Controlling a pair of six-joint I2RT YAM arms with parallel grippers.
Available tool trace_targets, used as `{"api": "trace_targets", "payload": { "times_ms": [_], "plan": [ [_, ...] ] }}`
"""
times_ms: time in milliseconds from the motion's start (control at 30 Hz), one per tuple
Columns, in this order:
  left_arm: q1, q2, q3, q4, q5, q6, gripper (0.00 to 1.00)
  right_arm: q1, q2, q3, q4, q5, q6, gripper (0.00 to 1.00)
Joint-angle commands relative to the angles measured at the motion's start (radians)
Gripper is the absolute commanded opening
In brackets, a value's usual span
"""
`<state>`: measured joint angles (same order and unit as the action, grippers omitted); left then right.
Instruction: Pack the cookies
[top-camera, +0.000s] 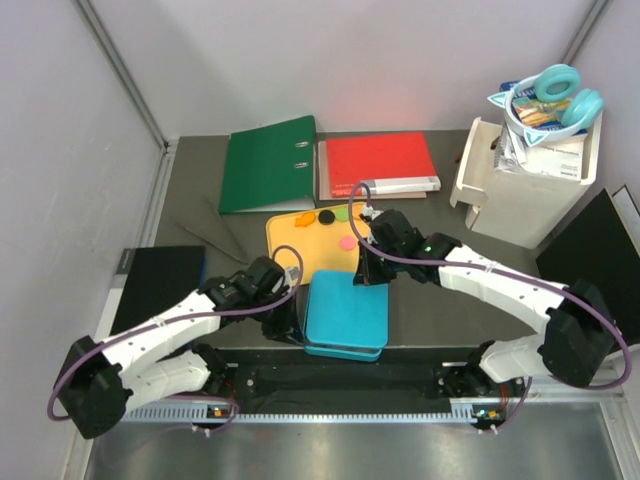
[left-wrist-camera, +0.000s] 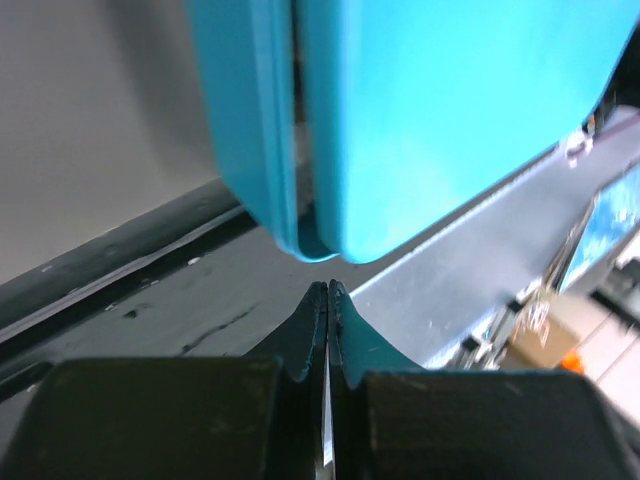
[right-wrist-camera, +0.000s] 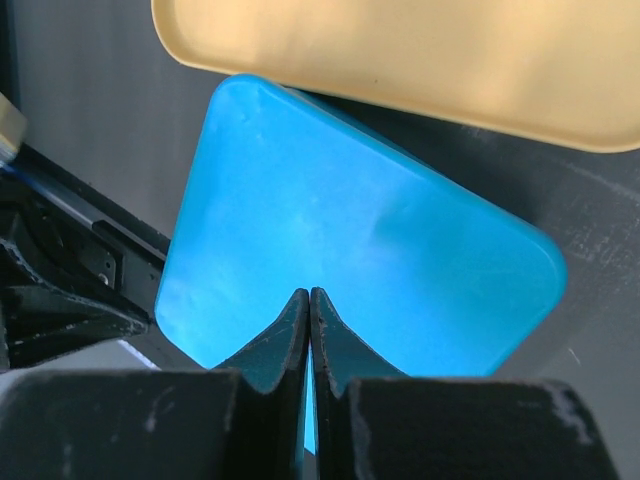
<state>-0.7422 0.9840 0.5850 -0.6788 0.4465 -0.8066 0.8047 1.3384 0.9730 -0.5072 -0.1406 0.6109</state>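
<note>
A few cookies lie on the yellow tray (top-camera: 290, 248) behind the box: an orange one (top-camera: 305, 218), a black one (top-camera: 326, 217) and a pink one (top-camera: 347, 241). A blue box (top-camera: 347, 313) with its lid on sits at the near table edge. My left gripper (top-camera: 290, 322) is shut and empty at the box's left near corner (left-wrist-camera: 320, 245), its tips (left-wrist-camera: 328, 290) just short of it. My right gripper (top-camera: 368, 275) is shut and empty over the lid's far right part (right-wrist-camera: 350, 230), its tips (right-wrist-camera: 309, 295) above the blue surface. The tray's edge (right-wrist-camera: 420, 60) shows beyond the lid.
A green binder (top-camera: 268, 163) and a red folder (top-camera: 378, 163) lie at the back. A white bin (top-camera: 530, 180) with blue headphones (top-camera: 560, 95) on top stands at the back right. Black mats lie at the left (top-camera: 160, 285) and right (top-camera: 590, 245).
</note>
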Motion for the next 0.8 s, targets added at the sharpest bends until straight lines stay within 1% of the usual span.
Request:
{"api": "trace_targets", "payload": {
  "times_ms": [0,200,267,367,533,667,767],
  "plan": [
    [-0.046,0.045,0.015,0.11,0.089,0.053,0.0,-0.006,-0.015,-0.01,0.049,-0.022,-0.007,0.0],
    [-0.056,0.027,-0.002,0.094,0.087,0.061,0.0,0.002,-0.016,-0.03,0.07,-0.051,-0.01,0.0],
    [-0.056,0.012,-0.004,0.073,0.063,0.064,0.0,0.007,-0.002,-0.036,0.076,-0.054,-0.008,0.0],
    [-0.054,-0.039,0.013,0.061,0.043,0.058,0.0,0.017,-0.002,-0.057,0.093,-0.056,0.001,0.0],
    [-0.054,-0.133,0.015,0.081,0.077,0.053,0.0,0.021,-0.005,-0.065,0.098,-0.044,0.006,0.0],
    [-0.054,-0.094,-0.008,0.009,0.075,0.072,0.0,0.021,0.021,-0.06,0.095,-0.05,0.0,0.0],
    [-0.055,-0.047,-0.028,0.001,0.098,0.076,0.0,0.025,0.038,-0.072,0.101,-0.054,-0.003,0.0]
  ]
}}
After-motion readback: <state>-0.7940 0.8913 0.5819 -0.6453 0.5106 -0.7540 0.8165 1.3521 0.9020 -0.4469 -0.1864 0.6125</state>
